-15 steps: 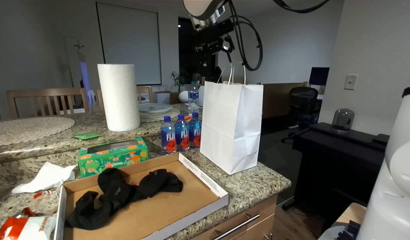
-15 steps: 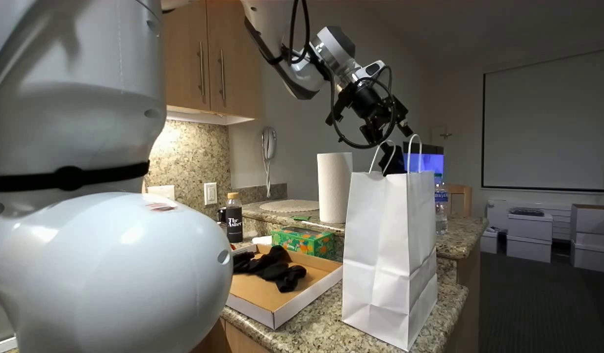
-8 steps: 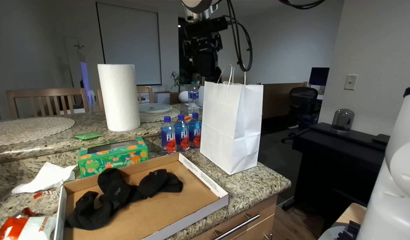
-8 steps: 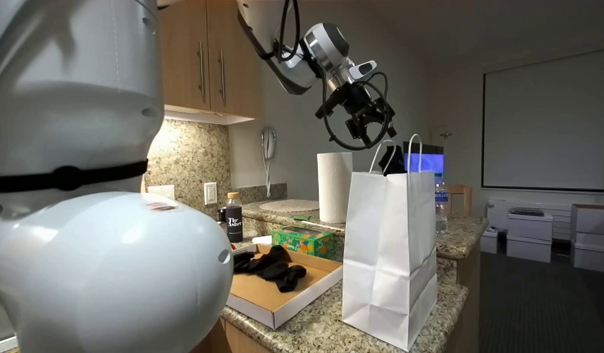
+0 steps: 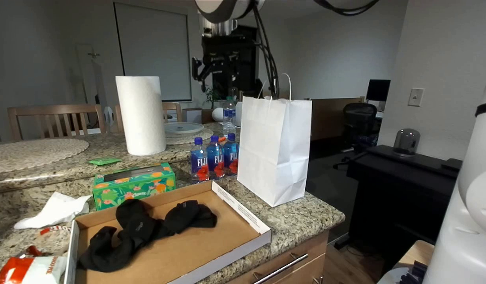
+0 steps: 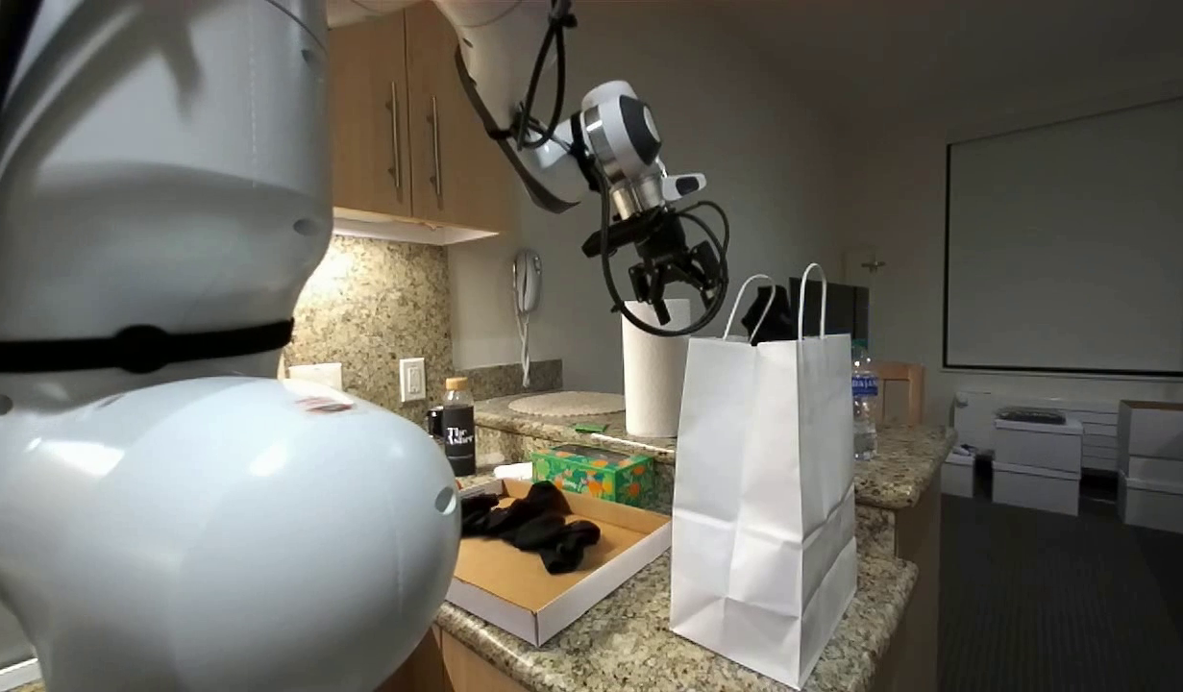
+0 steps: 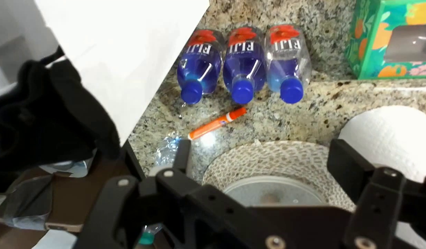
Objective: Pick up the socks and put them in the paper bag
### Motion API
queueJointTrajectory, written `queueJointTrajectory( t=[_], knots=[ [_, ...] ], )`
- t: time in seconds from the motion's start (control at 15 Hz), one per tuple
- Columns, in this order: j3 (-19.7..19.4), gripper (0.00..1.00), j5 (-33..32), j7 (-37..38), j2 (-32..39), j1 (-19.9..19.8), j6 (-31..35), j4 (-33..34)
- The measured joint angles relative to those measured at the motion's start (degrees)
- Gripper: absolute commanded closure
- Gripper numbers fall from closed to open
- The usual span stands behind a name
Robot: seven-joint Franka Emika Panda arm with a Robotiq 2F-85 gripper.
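Wrist view: we see the black two-fingered gripper (image 7: 260,155) with its fingers spread wide and nothing between them. A floppy black fabric sock (image 7: 43,117), possibly more than one, bulges at the mouth of the tall, white, rectangular paper bag (image 7: 123,52); the frame's edge cuts it off, and we cannot tell how deep it sits.

In an exterior view, we find presumably the same sock showing above the rim, while the bag's front wall hides whatever lies inside.

In an exterior view, we note the tangled black fabric heap of socks (image 5: 142,227) in the shallow brown cardboard tray (image 5: 195,252), present in both exterior views; overlap defeats a count. We judge the task partly done: one load has reached the bag, perhaps poorly seated, and the heap is left to transfer.
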Motion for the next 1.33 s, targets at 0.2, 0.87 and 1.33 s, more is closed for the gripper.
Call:
queueJointTrajectory(
  t=[0.2,0.87,1.33],
  knots=[
    [0.19,0.00,-6.00,1.81,3.84,1.12,-3.28,0.29],
    [-1.49,0.00,-16.71,8.46,11.78,4.68,-12.03,4.81],
    [-2.51,0.00,-22.12,16.55,13.85,5.68,-17.96,8.31]
  ],
)
